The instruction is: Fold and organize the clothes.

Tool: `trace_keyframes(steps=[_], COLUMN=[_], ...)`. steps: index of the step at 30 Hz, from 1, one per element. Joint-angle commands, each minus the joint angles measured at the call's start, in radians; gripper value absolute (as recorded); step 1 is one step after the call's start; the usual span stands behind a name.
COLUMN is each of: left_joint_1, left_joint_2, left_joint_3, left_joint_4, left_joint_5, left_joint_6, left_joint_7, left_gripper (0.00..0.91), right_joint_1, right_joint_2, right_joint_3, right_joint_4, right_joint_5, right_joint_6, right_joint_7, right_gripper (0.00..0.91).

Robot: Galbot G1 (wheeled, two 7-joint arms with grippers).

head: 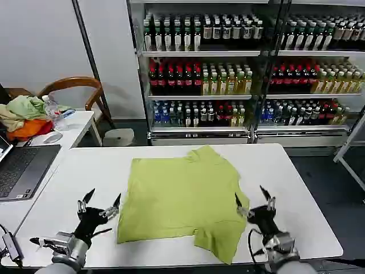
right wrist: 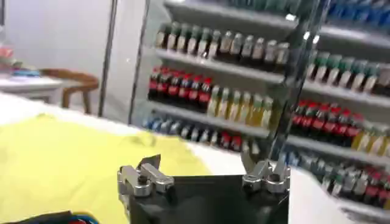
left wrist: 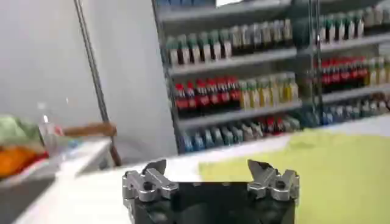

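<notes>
The lime yellow-green T-shirt (head: 185,200) lies spread on my white bench (head: 285,177), soft matte cotton, roughly square with a few shallow creases. One sleeve pokes out toward the far edge, and the near right corner is doubled over into a rumpled flap close to the bench's front edge. Bare white surface runs along the cloth's left and right sides.

My left gripper (head: 100,204) hovers over the bench just beside the shirt's near left corner, jaws spread wide and holding nothing. My right gripper (head: 252,202) sits at the shirt's near right edge, over the folded flap, jaws likewise wide apart and empty.

To my left stands a side table (head: 77,123) carrying an open laptop (head: 23,168) and a heap of garments (head: 23,117). Beyond the bench, glass-fronted coolers (head: 245,68) hold rows of bottles on their shelves.
</notes>
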Motion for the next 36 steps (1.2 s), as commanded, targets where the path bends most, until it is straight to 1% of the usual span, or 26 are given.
trace_keyframes(steps=[1, 4, 8, 11, 14, 19, 23, 27, 28, 29, 30, 31, 32, 36], left_joint_1=[0.086, 0.133, 0.135, 0.141, 0.117, 0.084, 0.075, 0.07, 0.071, 0.073, 0.077, 0.079, 0.078, 0.082], left_joint_2=[-0.005, -0.003, -0.009, -0.014, -0.021, -0.04, -0.05, -0.055, -0.056, -0.057, -0.058, -0.06, -0.062, -0.067], left_joint_3=[0.018, 0.016, 0.018, 0.029, 0.031, 0.027, 0.028, 0.03, 0.031, 0.032, 0.034, 0.036, 0.041, 0.058], left_joint_4=[-0.041, -0.045, -0.025, -0.019, 0.007, 0.042, 0.054, 0.059, 0.057, 0.054, 0.052, 0.051, 0.054, 0.061], left_joint_5=[-0.027, -0.023, -0.035, -0.032, -0.052, -0.12, -0.132, -0.135, -0.137, -0.137, -0.143, -0.147, -0.153, -0.157], left_joint_6=[0.172, 0.162, 0.178, 0.185, 0.172, 0.147, 0.137, 0.128, 0.128, 0.125, 0.125, 0.121, 0.113, 0.102], left_joint_7=[-0.034, -0.031, -0.029, -0.029, -0.031, -0.029, -0.03, -0.033, -0.037, -0.04, -0.039, -0.038, -0.038, -0.04], left_gripper=[0.907, 0.907, 0.907, 0.907, 0.907, 0.907, 0.907, 0.907, 0.907, 0.907, 0.907, 0.403, 0.04, 0.05], right_joint_1=[-0.156, -0.17, -0.17, -0.183, -0.189, -0.16, -0.137, -0.12, -0.118, -0.117, -0.117, -0.115, -0.115, -0.114], right_joint_2=[-0.049, -0.041, -0.025, -0.027, -0.027, -0.015, -0.009, 0.002, 0.003, 0.004, 0.003, 0.002, 0.0, -0.005], right_joint_3=[-0.082, -0.103, -0.122, -0.123, -0.129, -0.145, -0.164, -0.186, -0.19, -0.193, -0.196, -0.196, -0.197, -0.199], right_joint_4=[0.032, 0.03, 0.019, 0.015, 0.014, -0.006, -0.021, -0.033, -0.035, -0.035, -0.036, -0.037, -0.039, -0.036], right_joint_5=[0.028, 0.017, 0.02, 0.022, 0.038, 0.037, 0.038, 0.041, 0.041, 0.042, 0.045, 0.052, 0.057, 0.078], right_joint_6=[-0.019, -0.021, -0.021, -0.028, -0.025, -0.007, -0.007, -0.006, -0.006, -0.006, -0.005, -0.005, -0.006, -0.007], right_joint_7=[0.052, 0.069, 0.093, 0.101, 0.101, 0.117, 0.132, 0.136, 0.135, 0.138, 0.142, 0.142, 0.142, 0.144], right_gripper=[0.907, 0.907, 0.907, 0.907, 0.907, 0.907, 0.907, 0.907, 0.877, 0.605, 0.302, 0.091, 0.0, 0.0])
